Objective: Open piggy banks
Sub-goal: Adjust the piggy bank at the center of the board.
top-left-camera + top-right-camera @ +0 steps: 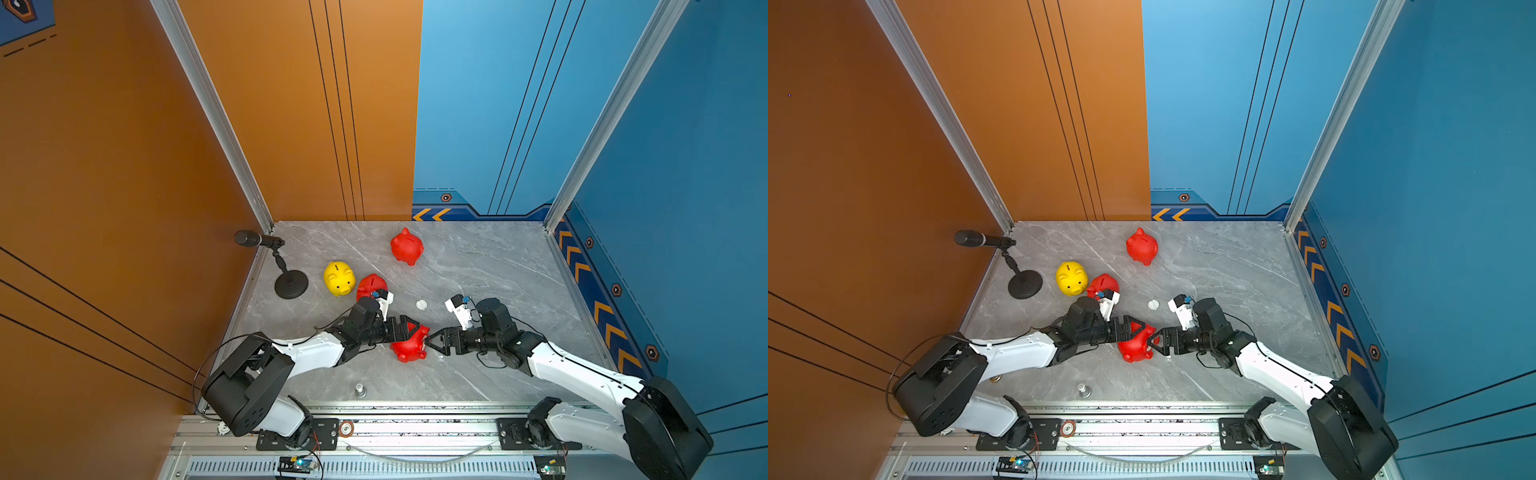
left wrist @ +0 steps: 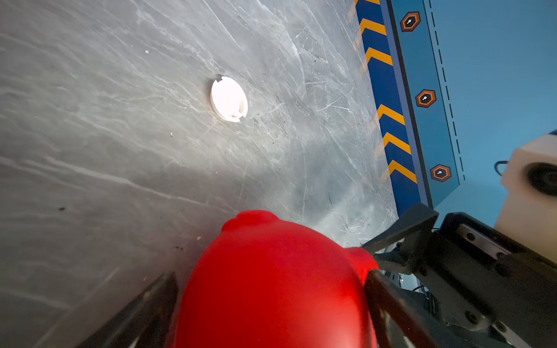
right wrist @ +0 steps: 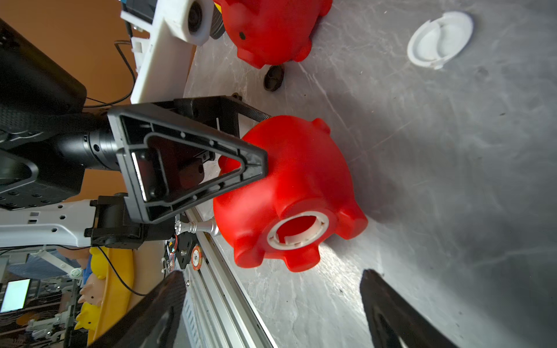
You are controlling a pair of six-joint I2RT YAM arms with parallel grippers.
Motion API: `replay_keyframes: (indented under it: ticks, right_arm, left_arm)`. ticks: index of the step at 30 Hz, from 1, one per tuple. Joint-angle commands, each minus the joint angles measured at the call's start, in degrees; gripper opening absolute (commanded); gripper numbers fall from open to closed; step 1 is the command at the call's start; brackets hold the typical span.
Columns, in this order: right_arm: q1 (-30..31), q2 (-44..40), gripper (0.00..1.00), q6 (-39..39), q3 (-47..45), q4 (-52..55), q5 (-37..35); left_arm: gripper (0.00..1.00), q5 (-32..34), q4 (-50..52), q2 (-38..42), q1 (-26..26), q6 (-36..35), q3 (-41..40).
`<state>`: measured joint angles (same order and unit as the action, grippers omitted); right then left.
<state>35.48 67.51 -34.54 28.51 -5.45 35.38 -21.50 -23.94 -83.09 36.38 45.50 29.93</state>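
Observation:
My left gripper (image 1: 415, 332) is open around a red piggy bank (image 1: 409, 347) lying on its side near the front middle of the table; its fingers (image 2: 388, 304) are at both flanks. The bank's belly hole (image 3: 301, 230) is open, ringed in white. My right gripper (image 3: 271, 277) faces that belly, open and a little apart from it, with nothing between its fingers. A yellow piggy bank (image 1: 339, 278) and a second red one (image 1: 371, 286) stand behind my left wrist. A third red one (image 1: 406, 246) stands farther back.
A white plug disc (image 1: 421, 304) lies on the marble table (image 1: 498, 266) between the two wrists. A black plug disc (image 3: 273, 77) lies by the second red bank. A microphone on a round stand (image 1: 291, 284) is at the left edge. A metal stud (image 1: 360, 390) stands near the front rail.

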Motion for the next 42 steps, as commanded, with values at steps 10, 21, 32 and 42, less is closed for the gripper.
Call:
replay_keyframes:
  ticks: [10, 21, 32, 42]
  right_arm:
    - [7.8, 8.5, 0.90, -6.6, 1.6, -13.1, -1.4]
    - [8.6, 15.3, 0.90, -8.3, 3.5, -21.5, -2.0]
    - [7.3, 23.8, 0.89, -10.6, 1.9, -32.5, -1.5]
    - [6.2, 30.3, 0.78, -14.4, 1.7, -38.0, -2.4]
  left_arm:
    - [0.98, -2.4, 0.8, 4.9, -4.0, 1.0, -3.9]
    - [0.98, -0.4, 6.5, 14.3, -8.5, 0.5, -8.0]
    - [0.97, -1.1, 10.2, 22.3, -11.4, -0.3, -11.7]
    - [0.98, -4.8, 5.1, 23.4, -11.3, 1.9, -15.2]
